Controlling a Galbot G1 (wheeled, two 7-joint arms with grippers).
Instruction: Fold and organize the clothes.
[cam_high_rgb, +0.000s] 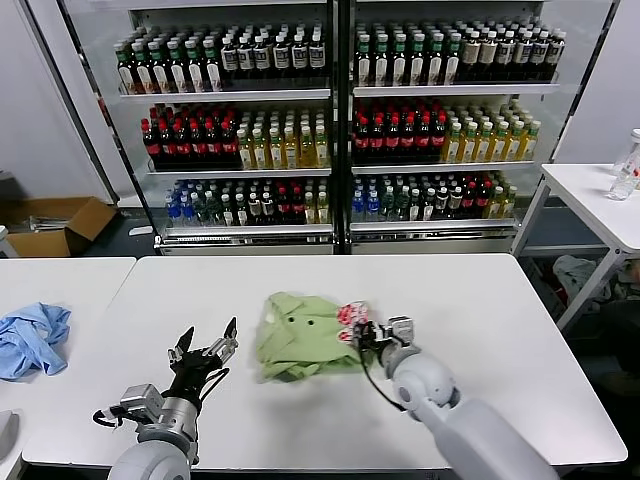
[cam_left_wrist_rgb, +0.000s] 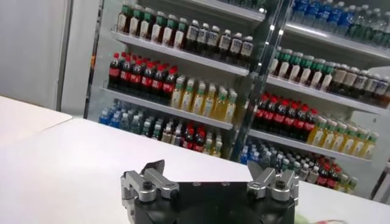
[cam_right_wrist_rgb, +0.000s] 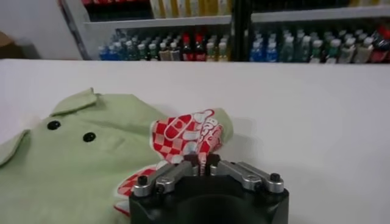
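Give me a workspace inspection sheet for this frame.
Surface: white table, bare around the shirt.
Job's things: light green shirt bunched mid-table, printed part on the robot's right edge.
Clutter: blue cloth on the neighbouring table to the left.
Hands: left hand open, above the table left of the shirt; right hand shut on the shirt's printed edge.
Cables: black cable by the right wrist.
Surroundings: drinks fridge, cardboard box.

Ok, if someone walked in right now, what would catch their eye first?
Probably the crumpled green shirt mid-table, its red-and-white print pinched by the right hand. Then the wall of drink shelves behind the table. The left hand hovers open near the table's front edge, and a blue cloth lies on the next table to the left.
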